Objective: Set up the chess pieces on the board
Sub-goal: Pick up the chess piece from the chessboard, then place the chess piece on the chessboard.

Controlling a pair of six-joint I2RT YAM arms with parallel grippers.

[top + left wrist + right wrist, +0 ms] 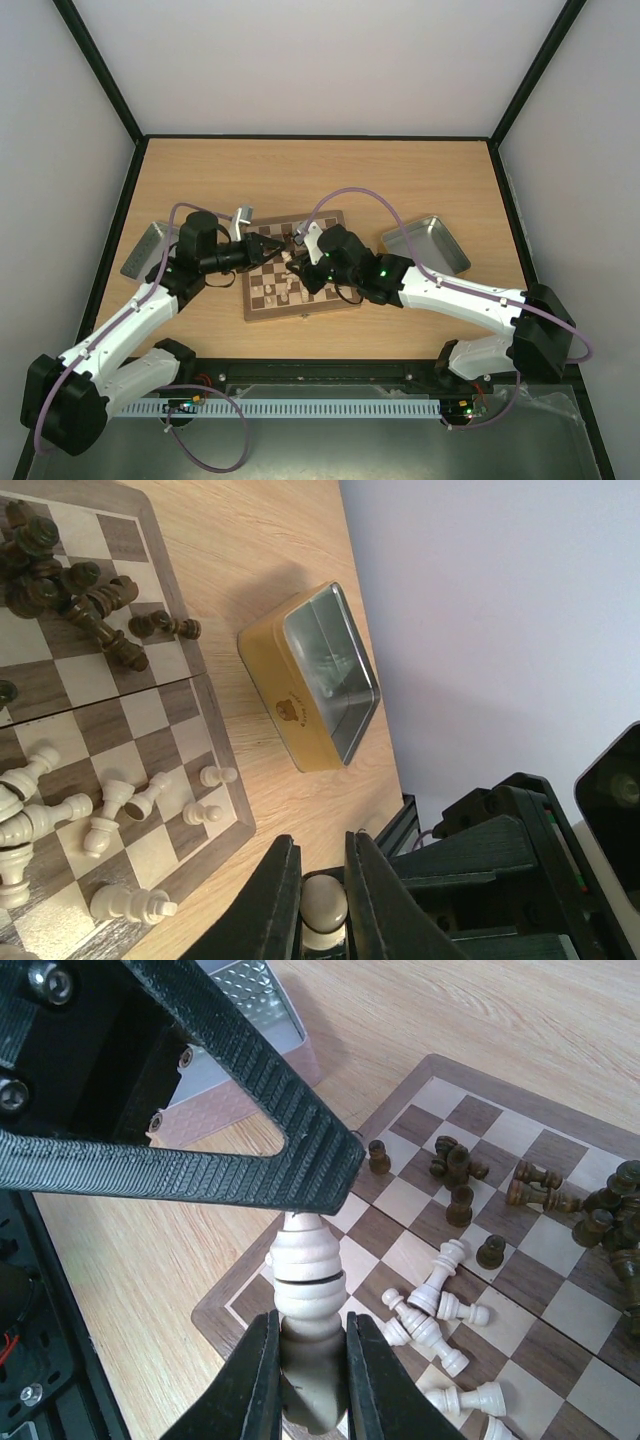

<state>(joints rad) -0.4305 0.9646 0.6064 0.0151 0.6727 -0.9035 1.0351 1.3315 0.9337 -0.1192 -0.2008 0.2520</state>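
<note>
Right claw (308, 1352), bottom centre of its wrist view: closed on a pale cream ringed wooden chess piece (308, 1270), fingers clamping its lower body, piece upright. Piece top sits right under a black ribbed finger (250, 1090) of the left claw, which crosses the upper left of that frame.

Left claw (320, 882), bottom centre of its own view: closed on a cream round-headed wooden piece (325, 905), jaws narrow with only the piece between them (cannot tell if it is the same piece the right claw has).

In the top view both claws meet over the left half of the square checkered wooden board (570, 1330).

Loose pale cream pieces (430, 1310) lie tipped over in a heap on the squares just right of the held piece. Dark brown pieces (460, 1175) are scattered further up, a bigger clump at the right frame edge, some upright, some toppled.

Off the board, on the light wood surface (130, 1250): a gold-sided metal tin (270, 670), centre of the left wrist frame, apart from the board edge. A grey metal tray (148, 245) sits at the left in the top view.
</note>
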